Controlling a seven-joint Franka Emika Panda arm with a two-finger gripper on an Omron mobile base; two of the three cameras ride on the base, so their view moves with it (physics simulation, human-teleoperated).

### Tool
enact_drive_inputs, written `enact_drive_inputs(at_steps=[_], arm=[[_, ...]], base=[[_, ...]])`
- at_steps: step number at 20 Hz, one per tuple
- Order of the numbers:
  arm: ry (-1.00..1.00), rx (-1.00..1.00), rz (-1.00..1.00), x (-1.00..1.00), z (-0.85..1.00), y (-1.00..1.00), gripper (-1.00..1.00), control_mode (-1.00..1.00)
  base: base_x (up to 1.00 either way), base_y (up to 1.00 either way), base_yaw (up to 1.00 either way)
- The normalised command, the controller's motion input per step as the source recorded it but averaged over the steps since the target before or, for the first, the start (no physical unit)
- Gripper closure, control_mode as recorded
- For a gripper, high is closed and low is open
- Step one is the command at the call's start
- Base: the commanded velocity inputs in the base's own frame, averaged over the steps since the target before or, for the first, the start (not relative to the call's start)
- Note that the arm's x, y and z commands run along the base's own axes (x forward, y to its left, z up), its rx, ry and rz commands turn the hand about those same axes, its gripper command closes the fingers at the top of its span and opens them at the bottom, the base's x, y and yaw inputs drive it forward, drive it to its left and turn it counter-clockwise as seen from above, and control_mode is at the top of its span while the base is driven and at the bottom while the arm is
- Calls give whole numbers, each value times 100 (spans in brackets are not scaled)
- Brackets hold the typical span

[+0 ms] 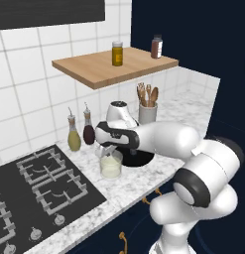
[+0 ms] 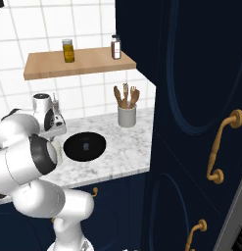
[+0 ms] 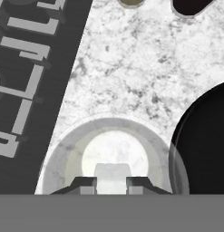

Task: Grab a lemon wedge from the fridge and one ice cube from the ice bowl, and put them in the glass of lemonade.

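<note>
- Home kitchen, rendered.
- Black gas hob [image 1: 34, 191] set into marble table [image 1: 144, 181], beside the end effector [image 1: 108, 151].
- White wall tiles [image 1: 30, 79] behind, wooden shelf [image 1: 114, 67] with spice jars [image 1: 117, 53] above.
- Crock of wooden utensils [image 1: 148, 106] beyond the end effector; oil and vinegar bottles [image 1: 80, 131] near it.
- Navy cabinets with brass handles [image 2: 223, 147].

Glass of lemonade [image 1: 110, 166] upright, just beside black ice bowl [image 2: 84, 146].

Even, bright, flat light fills the kitchen; shadows are faint. The navy cabinets [image 2: 191, 98] swallow detail in darkness. Edges look slightly soft, without glare.
</note>
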Motion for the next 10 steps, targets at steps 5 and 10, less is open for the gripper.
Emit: enact_drive_inputs(at_steps=[5,10], arm=[[0,0,0,0,0,0,-100,-100],[0,0,0,0,0,0,-100,-100]], base=[[0,0,0],[0,0,0]])
